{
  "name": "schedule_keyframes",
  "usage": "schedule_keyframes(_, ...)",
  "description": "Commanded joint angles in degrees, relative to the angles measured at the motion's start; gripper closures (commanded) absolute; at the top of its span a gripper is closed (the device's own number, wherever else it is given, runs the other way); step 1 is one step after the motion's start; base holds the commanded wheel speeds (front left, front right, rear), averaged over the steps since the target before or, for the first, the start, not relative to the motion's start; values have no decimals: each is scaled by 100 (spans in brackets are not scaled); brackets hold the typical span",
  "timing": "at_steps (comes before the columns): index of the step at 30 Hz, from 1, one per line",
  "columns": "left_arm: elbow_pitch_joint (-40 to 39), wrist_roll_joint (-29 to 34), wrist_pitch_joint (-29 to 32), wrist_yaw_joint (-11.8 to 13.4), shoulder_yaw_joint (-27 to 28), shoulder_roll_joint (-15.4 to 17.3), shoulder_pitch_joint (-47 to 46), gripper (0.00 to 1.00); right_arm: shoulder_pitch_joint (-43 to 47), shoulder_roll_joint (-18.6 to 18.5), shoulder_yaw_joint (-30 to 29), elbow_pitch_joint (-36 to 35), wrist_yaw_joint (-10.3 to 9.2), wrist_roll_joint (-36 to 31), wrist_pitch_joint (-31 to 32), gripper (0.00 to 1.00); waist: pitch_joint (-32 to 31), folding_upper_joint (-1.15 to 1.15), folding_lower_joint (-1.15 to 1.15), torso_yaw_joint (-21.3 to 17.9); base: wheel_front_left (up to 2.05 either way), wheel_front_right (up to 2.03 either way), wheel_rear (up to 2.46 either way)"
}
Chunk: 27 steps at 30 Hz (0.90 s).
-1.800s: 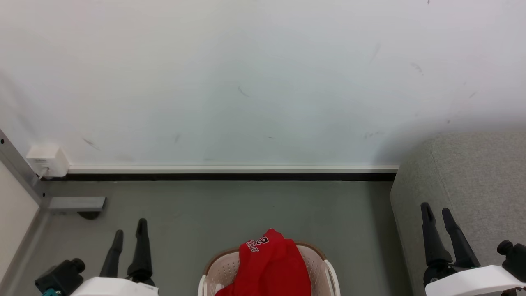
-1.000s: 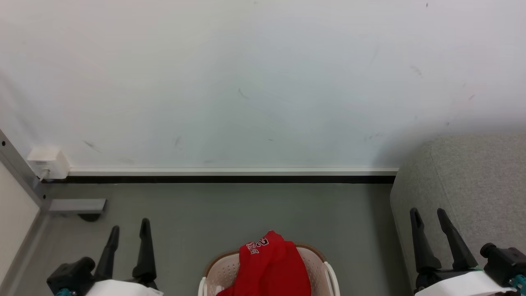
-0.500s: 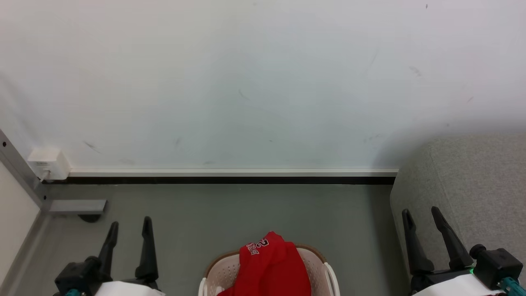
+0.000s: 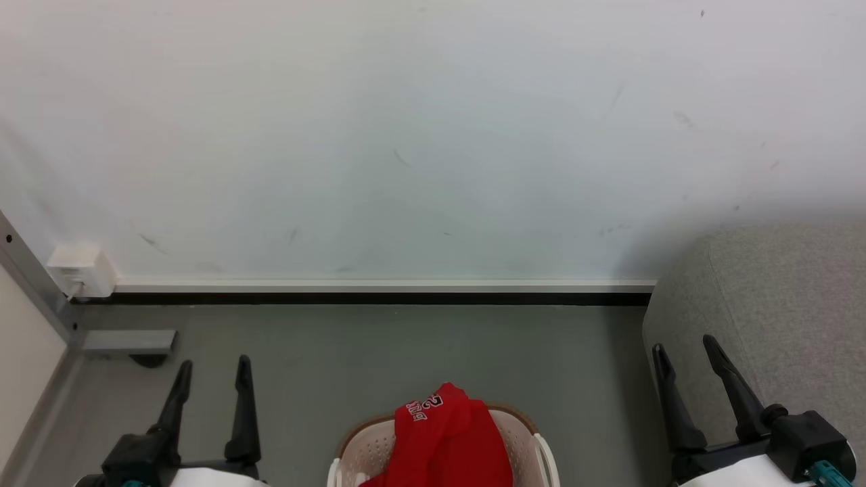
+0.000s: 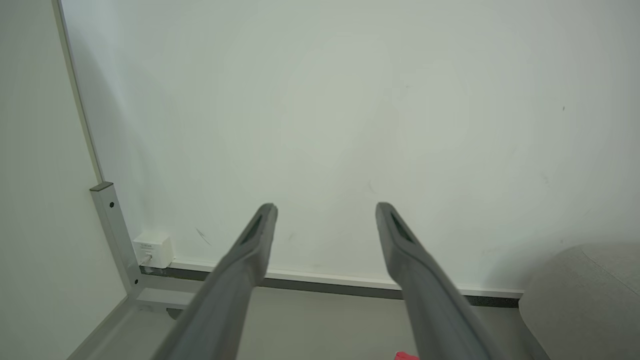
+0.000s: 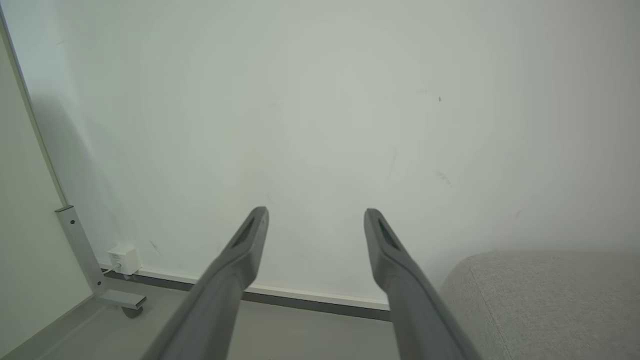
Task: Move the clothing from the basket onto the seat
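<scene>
At lower left of the head view, left gripper (image 4: 214, 363): two long dark fingers spread apart, nothing between them, aimed up toward the wall (image 4: 406, 135). At lower right, right gripper (image 4: 682, 345): likewise spread and empty, set in front of the rounded near corner of the seat (image 4: 778, 291); cannot tell whether touching it or just short of it.

Between the two, at the bottom edge: basket (image 4: 524, 414) on the grey floor (image 4: 406, 352), cream, perforated, brown-rimmed, apart from both grippers. Heaped inside and rising above the rim: clothing (image 4: 446, 439), bright red, white lettering on its far upper fold. Cannot tell whether one garment or more in the heap; lower part cut off by the picture edge.

Looks light, limp and creased, so likely to sag and trail from any single pinch, perhaps to catch on the rim or drag another piece along. No stiff edge to take. Best hold, by this judgement: the raised fold at the top of the heap, pinched deep enough to bunch several layers, then lifted well clear of the rim before crossing right to the seat. Not fragile, not visibly slippery. Main risk: a shallow pinch sliding off thin fabric.
</scene>
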Motion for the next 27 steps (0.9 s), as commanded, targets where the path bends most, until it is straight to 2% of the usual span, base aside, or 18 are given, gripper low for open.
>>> schedule_keyframes(1,-26,118,-50,6,18,16,43,0,3,-9,4,-42,-11,-107,-37,0,-2,0,0,1,0,0,0)
schedule_keyframes(14,-9,681,-170,28,24,-15,61,0,-1,-25,115,-36,-12,-566,-172,0,-34,0,0,-4,0,0,0)
schedule_keyframes(27,87,638,-163,-13,62,-49,39,0,-20,-17,84,91,-12,-476,-154,0,-33,0,0,-13,0,0,0)
